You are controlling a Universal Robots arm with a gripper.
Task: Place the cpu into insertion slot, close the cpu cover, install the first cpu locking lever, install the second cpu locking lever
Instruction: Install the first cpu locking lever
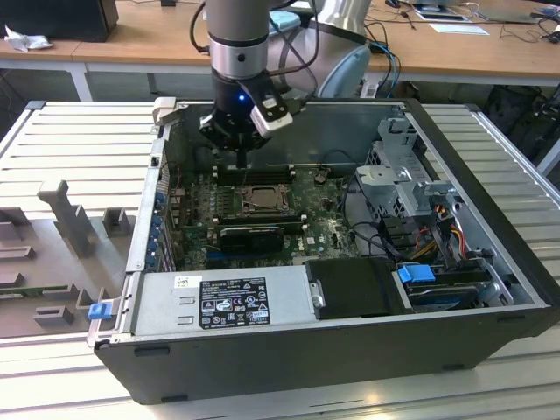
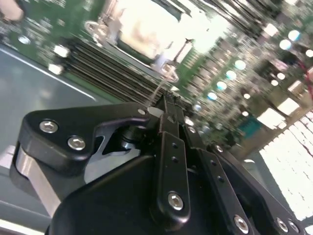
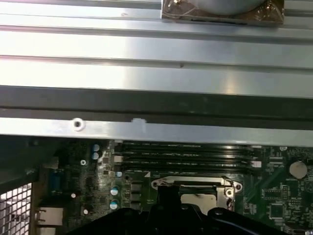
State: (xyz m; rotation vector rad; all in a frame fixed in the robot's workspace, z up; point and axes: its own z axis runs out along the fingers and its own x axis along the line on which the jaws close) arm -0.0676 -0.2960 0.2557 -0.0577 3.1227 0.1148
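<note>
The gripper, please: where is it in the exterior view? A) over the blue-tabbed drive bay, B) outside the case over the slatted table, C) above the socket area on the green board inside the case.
C: the gripper hangs just above the insertion slot on the motherboard.

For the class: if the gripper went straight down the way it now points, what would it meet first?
Probably the cpu cover at its far edge, or the memory slots beside it; the gripper hangs just above that border, and depth is unclear.
</note>
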